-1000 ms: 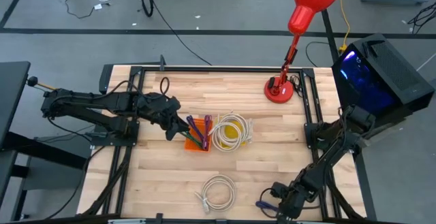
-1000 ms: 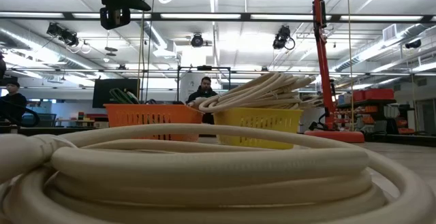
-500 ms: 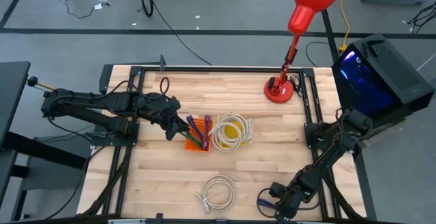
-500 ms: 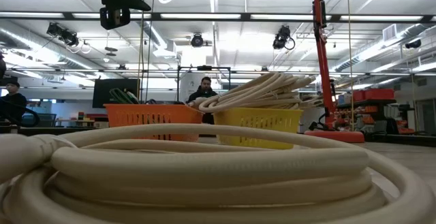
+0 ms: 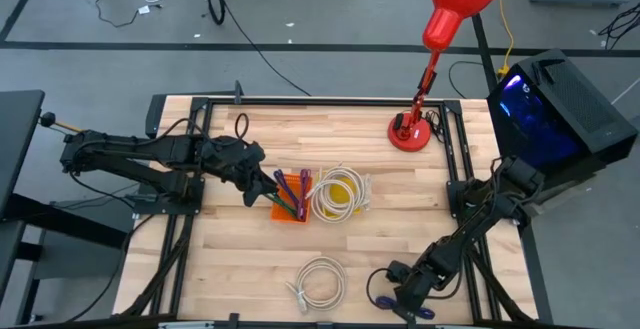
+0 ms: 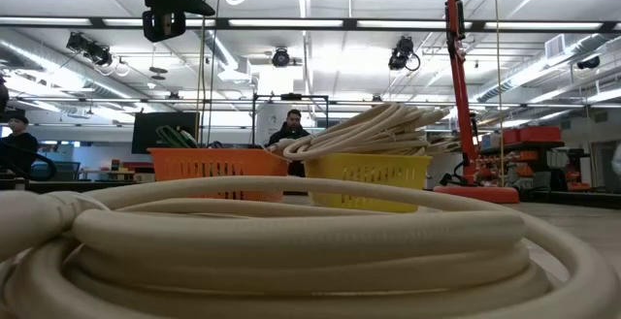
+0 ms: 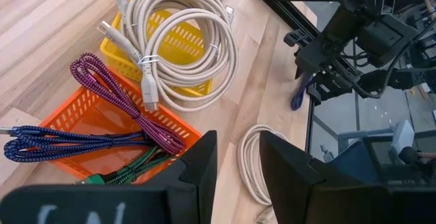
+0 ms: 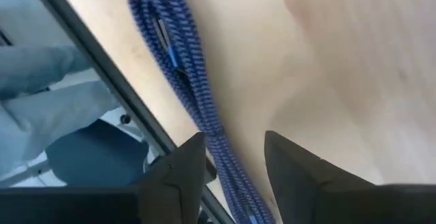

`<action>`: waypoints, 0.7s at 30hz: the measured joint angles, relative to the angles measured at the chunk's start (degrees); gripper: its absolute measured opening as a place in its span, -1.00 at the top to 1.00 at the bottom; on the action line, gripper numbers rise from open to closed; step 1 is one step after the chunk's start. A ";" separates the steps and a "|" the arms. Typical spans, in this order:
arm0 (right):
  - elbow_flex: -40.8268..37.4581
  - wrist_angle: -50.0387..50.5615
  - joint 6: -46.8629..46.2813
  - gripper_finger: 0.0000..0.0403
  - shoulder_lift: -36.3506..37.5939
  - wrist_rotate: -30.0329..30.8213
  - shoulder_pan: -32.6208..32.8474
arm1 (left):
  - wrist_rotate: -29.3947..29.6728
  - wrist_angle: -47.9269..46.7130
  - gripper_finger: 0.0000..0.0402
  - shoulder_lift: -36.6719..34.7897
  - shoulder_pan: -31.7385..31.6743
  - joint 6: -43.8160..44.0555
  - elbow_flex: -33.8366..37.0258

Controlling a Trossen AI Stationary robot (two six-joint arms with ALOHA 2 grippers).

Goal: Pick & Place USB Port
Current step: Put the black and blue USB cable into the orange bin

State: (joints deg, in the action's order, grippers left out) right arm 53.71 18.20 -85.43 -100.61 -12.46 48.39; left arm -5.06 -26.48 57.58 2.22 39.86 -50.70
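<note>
A blue braided USB cable point(image 8: 170, 54) lies on the wooden table by its near edge, right of centre point(image 5: 381, 304). My right gripper point(image 8: 233, 137) hovers over it, open, one finger on each side of the cable, which runs on between them point(image 5: 402, 302). My left gripper point(image 7: 237, 135) is open above the left rim of the orange basket point(image 5: 290, 209), which holds purple, blue and green cables point(image 7: 102, 139). A beige coil point(image 5: 338, 191) rests on the yellow basket beside it.
A second beige cable coil point(image 5: 320, 282) lies near the table's near edge and fills the low view point(image 6: 291, 241). A red desk lamp point(image 5: 410, 129) stands at the far right. A black box point(image 5: 555, 109) sits beyond the right edge. People show far behind the table.
My right gripper has moved along the near edge toward the table's left and now stands over the blue cable. The left arm and both baskets have kept still.
</note>
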 joint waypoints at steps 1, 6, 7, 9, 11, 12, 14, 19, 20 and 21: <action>0.00 -0.40 0.37 0.24 -0.10 -0.29 -0.01 | 0.00 0.02 0.43 0.00 0.00 0.00 0.00; 0.00 -2.09 0.63 0.24 -1.39 -3.27 0.06 | 0.07 0.02 0.43 0.00 0.00 -0.04 0.00; 0.00 -2.86 0.61 0.24 -1.77 -3.62 0.08 | 0.07 0.00 0.43 0.00 0.00 -0.05 0.00; 0.00 -5.20 0.48 0.24 -2.57 -3.66 0.06 | 0.08 0.02 0.43 0.00 0.00 -0.07 0.00; 0.02 -6.32 0.37 0.24 -3.24 -4.03 0.06 | 0.07 0.00 0.43 0.00 0.00 -0.07 0.00; 0.06 -6.61 0.31 0.24 -3.64 -4.30 0.04 | 0.08 -0.01 0.43 0.00 0.02 -0.07 0.00; 0.16 -6.60 0.33 0.25 -4.32 -4.53 -0.01 | 0.09 -0.06 0.43 0.00 0.00 -0.09 0.00; 0.22 -5.40 1.79 0.48 -4.85 -4.07 0.01 | 0.45 -0.05 0.43 0.00 0.00 -0.24 0.00; 0.22 -5.07 1.81 0.57 -4.88 -3.96 -0.02 | 0.52 -0.07 0.43 0.00 0.00 -0.36 0.00; 0.22 -4.71 1.83 0.68 -4.88 -3.89 -0.11 | 0.54 -0.07 0.43 0.00 0.00 -0.52 0.00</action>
State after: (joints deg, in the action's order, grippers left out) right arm 53.93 13.49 -83.60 -105.49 -16.35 48.28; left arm -4.52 -26.55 57.58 2.22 39.34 -50.70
